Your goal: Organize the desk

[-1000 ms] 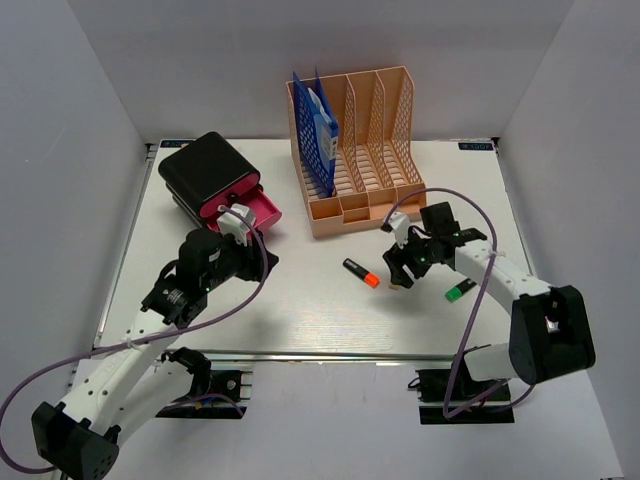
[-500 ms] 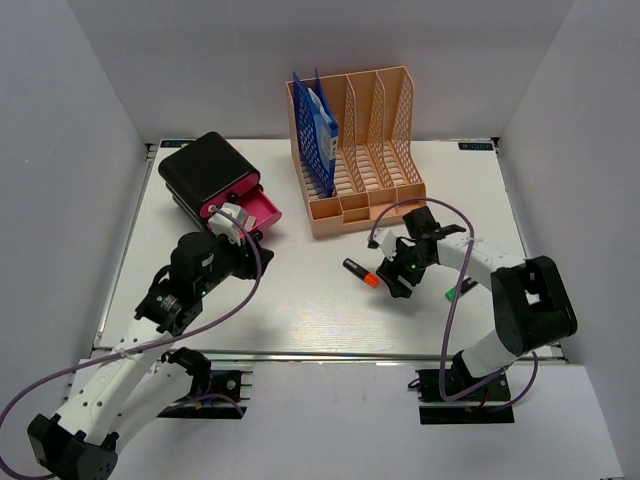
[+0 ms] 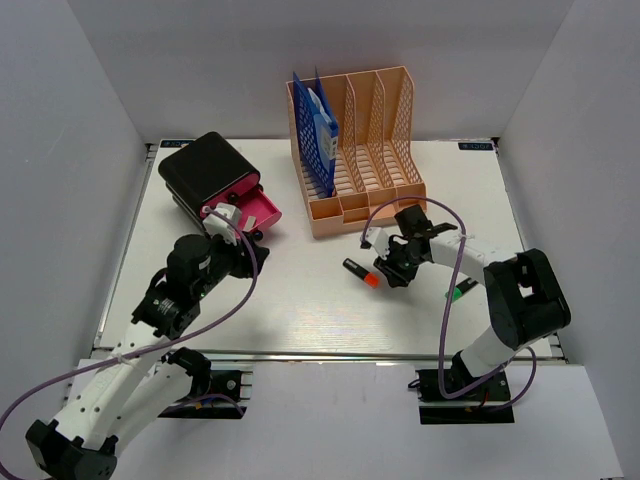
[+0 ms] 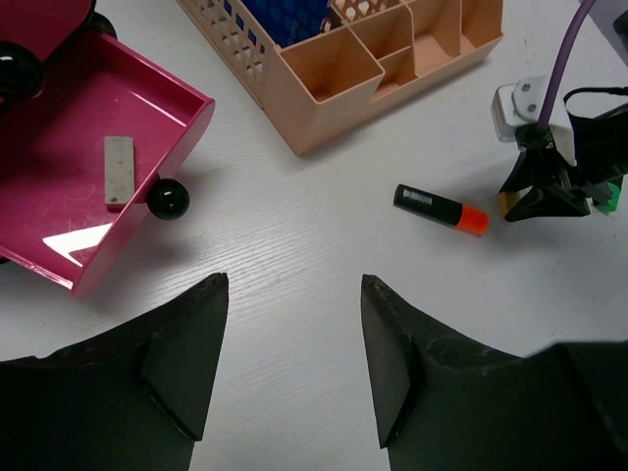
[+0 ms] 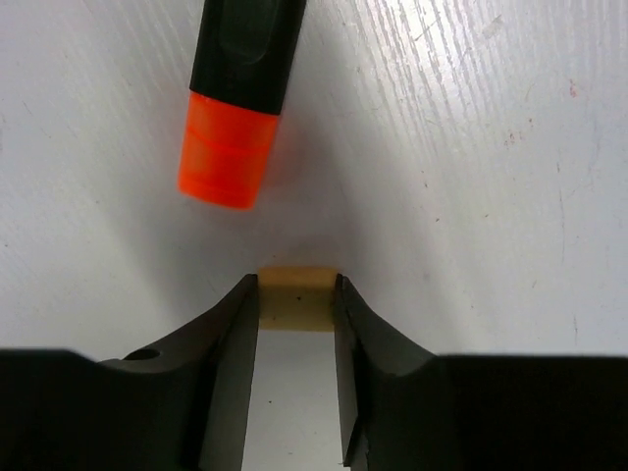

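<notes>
The white desk (image 3: 300, 315) holds a black highlighter with an orange cap (image 3: 361, 272) near its middle. My right gripper (image 3: 393, 275) is low over the desk just right of that cap. In the right wrist view it (image 5: 297, 294) is shut on a small beige block (image 5: 297, 302), with the orange cap (image 5: 228, 157) just ahead. My left gripper (image 3: 245, 255) is open and empty by the pink drawer (image 3: 256, 211). In the left wrist view its jaws (image 4: 294, 285) stand wide apart above bare desk.
A peach mesh file rack (image 3: 365, 150) with blue folders stands at the back. A black drawer box (image 3: 205, 170) has its pink drawer (image 4: 59, 196) pulled out, with a small pale strip (image 4: 119, 171) inside. A green-capped highlighter (image 3: 455, 293) lies by my right arm.
My right gripper has moved down and closed on the beige block. My left arm has drawn back slightly.
</notes>
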Available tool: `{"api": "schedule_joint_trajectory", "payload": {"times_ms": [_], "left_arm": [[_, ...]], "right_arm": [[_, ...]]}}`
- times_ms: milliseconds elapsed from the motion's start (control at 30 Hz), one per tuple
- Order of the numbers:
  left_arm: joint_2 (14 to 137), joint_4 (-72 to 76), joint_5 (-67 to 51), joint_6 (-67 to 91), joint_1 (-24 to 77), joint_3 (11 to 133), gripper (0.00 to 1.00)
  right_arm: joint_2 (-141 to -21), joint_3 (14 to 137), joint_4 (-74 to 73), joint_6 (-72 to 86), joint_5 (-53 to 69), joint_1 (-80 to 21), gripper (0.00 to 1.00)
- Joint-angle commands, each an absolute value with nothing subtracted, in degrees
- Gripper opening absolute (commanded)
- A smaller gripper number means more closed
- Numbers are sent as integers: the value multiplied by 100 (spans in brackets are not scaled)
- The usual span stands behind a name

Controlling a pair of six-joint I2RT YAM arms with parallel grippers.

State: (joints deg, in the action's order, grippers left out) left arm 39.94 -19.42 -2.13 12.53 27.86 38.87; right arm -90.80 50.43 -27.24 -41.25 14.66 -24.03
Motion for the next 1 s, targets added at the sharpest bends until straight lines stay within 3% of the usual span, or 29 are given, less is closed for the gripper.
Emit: {"api": "schedule_joint_trajectory", "payload": {"times_ms": [0, 133, 300, 467, 733, 967], "left_arm": [[3710, -1916, -88, 1283, 2751, 3894, 66], [3393, -1872, 272, 1327, 2751, 3850, 66], [2876, -1802, 553, 1362, 2751, 3753, 66], [2339, -1732, 1080, 1433, 2751, 3630, 65], [1890, -1679, 1494, 1459, 2751, 3533, 64], [1916, -1731, 1529, 1477, 2751, 3568, 64]], "right_arm": [[-8860, 4913, -2795, -4411, 1398, -2478, 19], [-8439, 5298, -3294, -4596, 1397, -2540, 11], [-8683, 7771, -4751, -4877, 2098, -2777, 10], [-9526, 9209, -5072, -5238, 2372, -3330, 10], [-10888, 11054, -3511, -4247, 2786, -4191, 10], [-12012, 11504, -1601, -2851, 2382, -4667, 8]]}}
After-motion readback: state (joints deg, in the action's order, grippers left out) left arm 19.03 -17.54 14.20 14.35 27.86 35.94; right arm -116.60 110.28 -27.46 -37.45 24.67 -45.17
